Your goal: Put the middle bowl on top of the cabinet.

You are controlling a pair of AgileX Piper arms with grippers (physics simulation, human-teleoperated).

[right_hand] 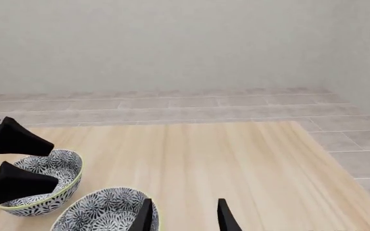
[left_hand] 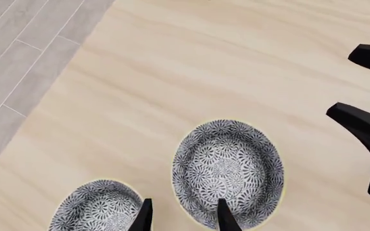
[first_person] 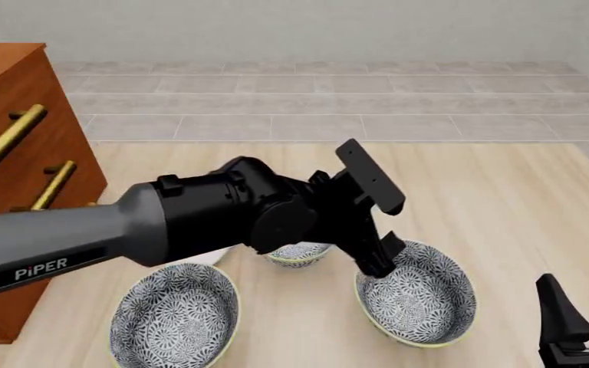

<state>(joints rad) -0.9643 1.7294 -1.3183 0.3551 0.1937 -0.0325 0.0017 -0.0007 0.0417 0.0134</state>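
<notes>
Front view shows us the left arm (first_person: 120, 230) stretched across the table (first_person: 499, 199), its bulk covering much of the narrower, deeper bowl (first_person: 297, 253) at the back. The left gripper (first_person: 376, 264) is at the far-left rim of the middle bowl (first_person: 417, 299), which sits upright on the table's right half, well apart from the cabinet (first_person: 18, 115) at the far left. In the left wrist view we see its fingers (left_hand: 227, 216) spread apart, one over the bowl's patterned inside near the rim, the other outside it over the wood; we cannot tell whether the one over the bowl touches it. A third patterned bowl (first_person: 172, 316) lies near the front, left of the middle bowl. The right gripper (first_person: 586, 307) hangs near the front right corner, fingers parted and holding nothing, close to the middle bowl.
</notes>
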